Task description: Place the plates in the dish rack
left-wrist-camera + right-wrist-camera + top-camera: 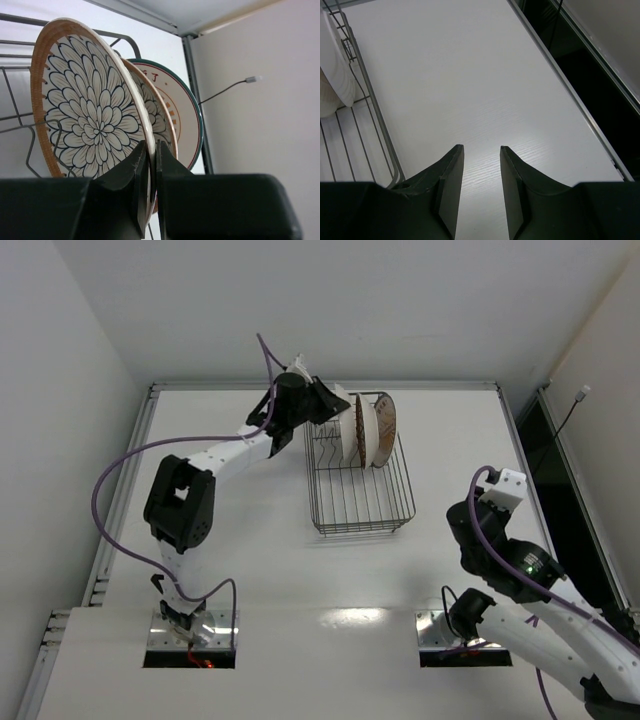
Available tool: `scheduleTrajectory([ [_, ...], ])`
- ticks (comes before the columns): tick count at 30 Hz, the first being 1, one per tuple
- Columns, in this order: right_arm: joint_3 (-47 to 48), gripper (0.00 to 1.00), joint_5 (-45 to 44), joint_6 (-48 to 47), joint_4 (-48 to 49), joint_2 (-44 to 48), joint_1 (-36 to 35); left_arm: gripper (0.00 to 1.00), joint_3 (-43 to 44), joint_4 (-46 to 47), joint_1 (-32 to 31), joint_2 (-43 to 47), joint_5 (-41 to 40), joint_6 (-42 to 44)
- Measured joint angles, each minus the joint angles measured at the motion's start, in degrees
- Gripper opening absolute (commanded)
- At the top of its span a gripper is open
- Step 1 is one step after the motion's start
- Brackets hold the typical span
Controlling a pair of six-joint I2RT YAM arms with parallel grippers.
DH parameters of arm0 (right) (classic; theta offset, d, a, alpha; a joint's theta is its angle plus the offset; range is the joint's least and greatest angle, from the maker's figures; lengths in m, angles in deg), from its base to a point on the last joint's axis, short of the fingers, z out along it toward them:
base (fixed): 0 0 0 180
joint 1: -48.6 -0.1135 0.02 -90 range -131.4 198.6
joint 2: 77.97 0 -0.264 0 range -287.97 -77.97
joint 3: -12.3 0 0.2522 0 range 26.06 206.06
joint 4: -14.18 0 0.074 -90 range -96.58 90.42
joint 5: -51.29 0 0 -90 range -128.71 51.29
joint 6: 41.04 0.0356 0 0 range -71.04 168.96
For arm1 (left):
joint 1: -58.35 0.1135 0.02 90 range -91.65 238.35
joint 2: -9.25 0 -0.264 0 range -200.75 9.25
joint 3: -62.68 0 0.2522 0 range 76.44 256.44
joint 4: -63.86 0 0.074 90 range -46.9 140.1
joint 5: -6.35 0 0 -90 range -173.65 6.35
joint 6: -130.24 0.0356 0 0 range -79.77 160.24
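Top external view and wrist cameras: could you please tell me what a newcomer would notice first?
Three plates stand on edge at the far end of the dish rack, the left gripper pinched on the rim of the petal-patterned plate nearest it. The right gripper hangs open and empty over the table beside the rack.

This is a robotics lab test cell rather than a kitchen: a bare white table (270, 570) boxed in by plain white walls (300, 310), with metal rails (122, 490) along its left and far edges. A left arm (180, 505) and a right arm (500, 550) are bolted at its near edge, trailing purple cables (95, 502). A wire dish rack (362, 531) holding plates (365, 430) is the only household prop.
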Motion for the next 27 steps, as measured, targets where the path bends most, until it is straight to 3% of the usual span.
scheduleTrajectory([
  [5, 0.0, 0.33, 0.0, 0.02, 0.0, 0.0, -0.02, 0.03, 8.39, -9.2, -2.58, -3.08, -4.22, 3.28],
  [9, 0.0, 0.33, 0.0, 0.02, -0.04, 0.0, -0.48, 0.09, 9.27, -12.0, -4.28, -3.08, -6.16, 4.31],
  [12, 0.0, 0.34, 0.0, 0.02, -0.07, 0.0, -0.48, 0.19, 9.53, -12.94, -5.11, -3.1, -7.04, 4.35],
  [13, 0.0, 0.34, 0.0, 0.02, -0.07, 0.0, -0.48, 0.29, 9.6, -13.14, -5.29, -3.08, -7.32, 4.39],
  [15, 0.0, 0.34, 0.0, 0.04, -0.09, 0.0, -0.48, 0.35, 9.7, -13.55, -5.7, -3.08, -7.85, 4.63],
  [18, 0.0, 0.34, 0.0, 0.04, -0.09, 0.0, -0.48, 0.65, 9.75, -14.75, -6.4, -3.08, -8.83, 5.6],
  [19, 0.0, 0.34, 0.0, 0.04, -0.09, 0.0, -0.48, 0.82, 9.77, -15.23, -6.67, -3.08, -8.87, 5.9],
  [21, 0.0, 0.34, 0.0, 0.04, -0.11, 0.0, -0.48, 1.0, 9.77, -16.0, -7.28, -3.08, -8.74, 6.62],
  [27, 0.0, 0.35, 0.02, 0.13, -0.11, 0.0, -0.48, 1.0, 12.46, -19.47, -8.5, -3.06, -8.44, 8.15],
])
